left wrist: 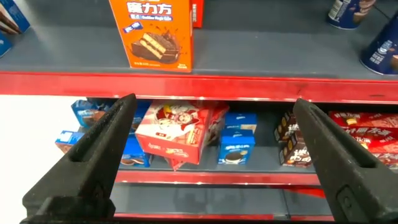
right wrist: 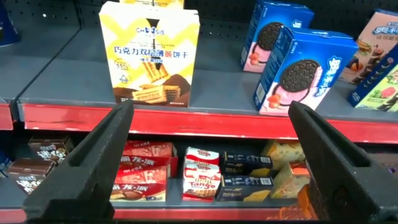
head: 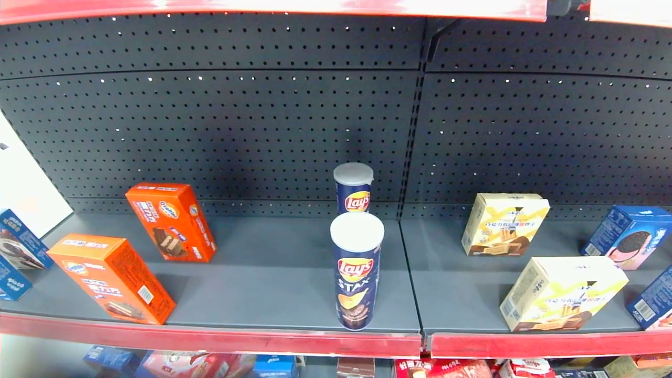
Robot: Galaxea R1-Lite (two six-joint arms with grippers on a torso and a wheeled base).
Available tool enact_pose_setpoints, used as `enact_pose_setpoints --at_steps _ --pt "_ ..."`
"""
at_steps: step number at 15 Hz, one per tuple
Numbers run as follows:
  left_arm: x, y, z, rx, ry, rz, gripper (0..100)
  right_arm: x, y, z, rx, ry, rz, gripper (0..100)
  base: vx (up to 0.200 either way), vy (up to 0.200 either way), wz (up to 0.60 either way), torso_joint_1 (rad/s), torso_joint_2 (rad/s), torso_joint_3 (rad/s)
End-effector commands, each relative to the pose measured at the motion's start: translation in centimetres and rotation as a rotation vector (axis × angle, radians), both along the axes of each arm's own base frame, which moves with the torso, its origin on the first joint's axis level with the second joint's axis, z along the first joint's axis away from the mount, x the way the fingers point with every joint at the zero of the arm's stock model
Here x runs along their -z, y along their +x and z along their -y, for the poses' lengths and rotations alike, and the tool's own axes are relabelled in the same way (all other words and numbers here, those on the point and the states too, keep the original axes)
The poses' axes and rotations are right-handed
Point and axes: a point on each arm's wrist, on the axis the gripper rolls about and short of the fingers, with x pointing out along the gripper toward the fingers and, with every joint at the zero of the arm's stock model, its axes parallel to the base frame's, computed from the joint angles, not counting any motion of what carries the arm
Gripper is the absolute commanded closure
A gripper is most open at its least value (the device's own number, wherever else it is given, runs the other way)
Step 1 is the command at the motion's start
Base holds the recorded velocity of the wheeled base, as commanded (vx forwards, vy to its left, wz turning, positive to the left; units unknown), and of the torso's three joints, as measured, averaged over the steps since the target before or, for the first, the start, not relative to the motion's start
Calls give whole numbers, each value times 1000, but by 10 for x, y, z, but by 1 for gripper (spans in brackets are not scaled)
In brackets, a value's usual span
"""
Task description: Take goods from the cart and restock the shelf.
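Note:
Two dark blue chip cans stand mid-shelf, one at the front (head: 356,270) and one behind it (head: 353,187). Two orange boxes (head: 111,277) (head: 170,221) sit to their left, two yellow wafer boxes (head: 563,293) (head: 504,223) to their right. My left gripper (left wrist: 211,146) is open in front of the shelf's red lip (left wrist: 186,84), below an orange box (left wrist: 151,34), with nothing between its fingers. My right gripper (right wrist: 208,143) is open too, facing a yellow wafer box (right wrist: 150,53) and blue cookie boxes (right wrist: 306,76).
The grey shelf (head: 273,273) has bare floor between the product groups. Blue boxes sit at the far left (head: 18,247) and far right (head: 627,236). The lower shelf holds red boxes (left wrist: 177,134), small blue packs (left wrist: 236,140) and several snack packs (right wrist: 202,174).

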Motion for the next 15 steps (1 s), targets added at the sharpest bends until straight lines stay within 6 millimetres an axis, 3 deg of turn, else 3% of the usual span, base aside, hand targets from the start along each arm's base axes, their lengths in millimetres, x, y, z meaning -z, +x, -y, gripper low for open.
enact_pose_setpoints --at_steps 1,15 --pt "0 0 0 -2 0 -4 0 0 0 0 -2 -1 -1 0 0 0 0 0 0 0" --pt "0 0 0 0 0 -4 0 0 0 -1 -38 -7 -1 0 0 0 0 0 0 0"
